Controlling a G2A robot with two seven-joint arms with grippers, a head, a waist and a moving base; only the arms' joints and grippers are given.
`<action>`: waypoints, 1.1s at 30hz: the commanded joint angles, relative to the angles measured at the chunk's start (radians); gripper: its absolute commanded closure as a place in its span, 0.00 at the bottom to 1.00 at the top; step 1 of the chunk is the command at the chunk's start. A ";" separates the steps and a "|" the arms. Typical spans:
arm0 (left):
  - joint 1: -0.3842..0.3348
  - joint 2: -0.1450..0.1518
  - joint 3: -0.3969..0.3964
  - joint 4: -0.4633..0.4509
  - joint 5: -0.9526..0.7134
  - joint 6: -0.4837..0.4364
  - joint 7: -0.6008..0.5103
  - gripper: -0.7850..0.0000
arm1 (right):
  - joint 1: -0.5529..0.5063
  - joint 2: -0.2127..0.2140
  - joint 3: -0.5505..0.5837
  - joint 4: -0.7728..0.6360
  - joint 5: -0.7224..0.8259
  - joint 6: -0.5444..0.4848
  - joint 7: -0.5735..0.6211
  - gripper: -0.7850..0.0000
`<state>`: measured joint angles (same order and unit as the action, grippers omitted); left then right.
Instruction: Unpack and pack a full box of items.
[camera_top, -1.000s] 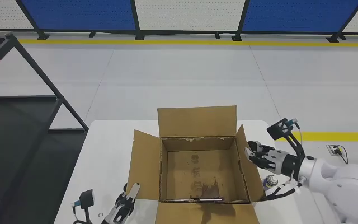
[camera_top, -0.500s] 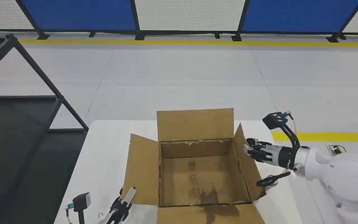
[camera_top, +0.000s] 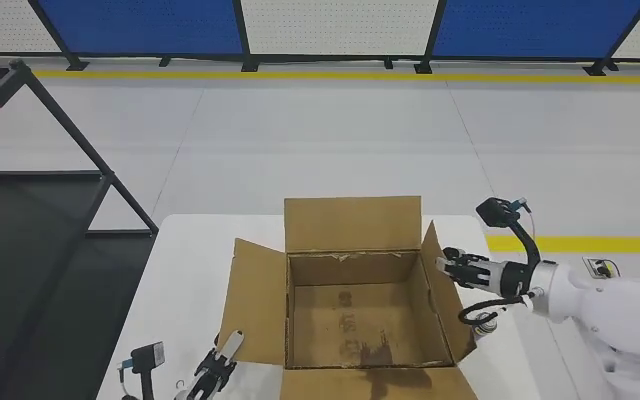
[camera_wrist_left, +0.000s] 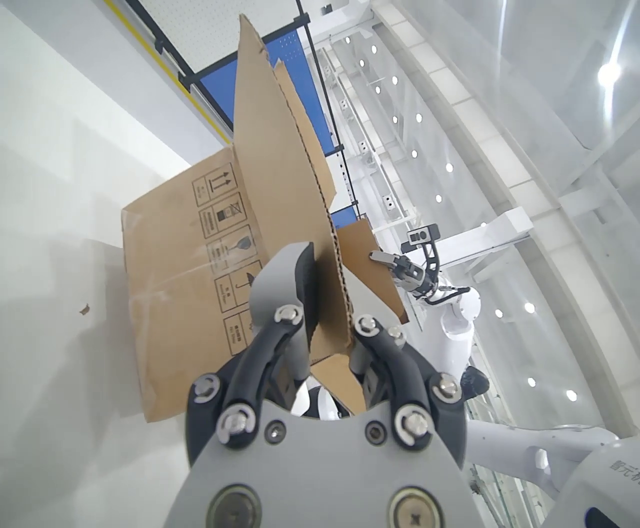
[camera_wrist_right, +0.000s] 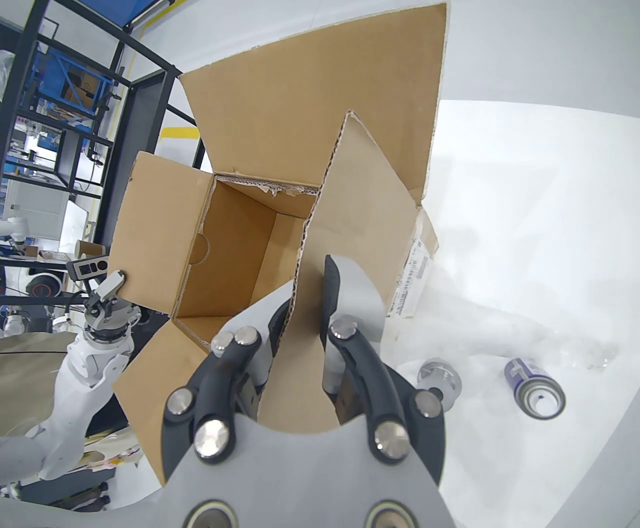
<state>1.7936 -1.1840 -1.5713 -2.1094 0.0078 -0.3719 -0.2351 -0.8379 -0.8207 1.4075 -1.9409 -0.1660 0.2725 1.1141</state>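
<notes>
Blue and white panels line the far side of the hall, with a yellow line on the floor in front of them. Over on the left stands a black frame. Closer in I have the white table.

Starting on the left: my left gripper sits at the near left corner of the cardboard box. Its fingers are nearly closed, one on each face of the left flap, pinching its corrugated edge. That flap splays outward to the left.

Now the middle: the box sits on the table, top open, far flap standing upright, and I can see down to its brown floor.

On to the right: the right flap tilts outward. My right gripper has it nipped between closed fingers, one pad flat on the outer face.

Just right of the box, on the table beside that arm, sit a silver can and a blue can, near each other and apart from the cardboard.
</notes>
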 joint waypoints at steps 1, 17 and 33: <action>0.002 0.001 -0.009 0.001 -0.015 0.008 -0.010 1.00 | 0.016 0.000 -0.010 0.007 0.002 0.030 0.017 1.00; 0.017 0.004 -0.056 -0.024 -0.129 0.043 -0.084 1.00 | 0.119 -0.005 -0.090 0.082 0.025 0.138 0.058 1.00; 0.015 0.005 -0.068 -0.037 -0.204 0.091 -0.134 1.00 | 0.179 -0.006 -0.141 0.135 0.046 0.193 0.091 1.00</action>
<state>1.8089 -1.1794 -1.6396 -2.1444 -0.1923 -0.2847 -0.3658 -0.6621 -0.8263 1.2687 -1.8057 -0.1231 0.4704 1.2027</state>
